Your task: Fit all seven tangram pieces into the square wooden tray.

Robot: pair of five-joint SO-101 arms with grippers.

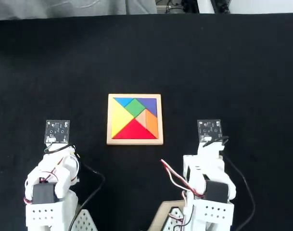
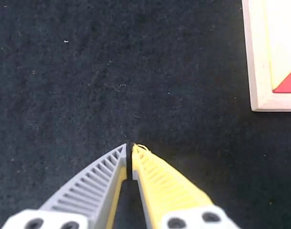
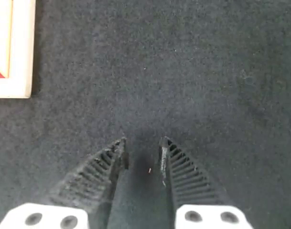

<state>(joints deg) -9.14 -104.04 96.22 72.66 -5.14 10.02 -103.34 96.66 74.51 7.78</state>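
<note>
Left gripper [image 2: 130, 150]: tips closed together, empty, beside the near-left corner of the tray [image 1: 134, 141]. Right gripper [image 3: 143, 148]: parted narrowly, empty, off the tray's near-right corner. Tangram pieces [image 1: 134, 129] fill the tray, seemingly all seven, flush. Judgement: fitting looks done; park both arms clear and avoid nudging the frame. Black cloth [image 1: 209, 57] surrounds the tray, with grey fabric [image 1: 64, 7] beyond.

The high view looks down at a slant on the table [image 1: 233, 57] from well above, with the tray [image 1: 134, 141] at frame centre. Each wrist camera sits just behind its own gripper and looks along the fingers at the table from close by, with the left gripper [image 2: 130, 149] and right gripper [image 3: 143, 143] in the foreground. The left wrist view shares one near tray [image 2: 257, 57] corner with the high view, and the right wrist view shares the other tray [image 3: 22, 47] corner.
</note>
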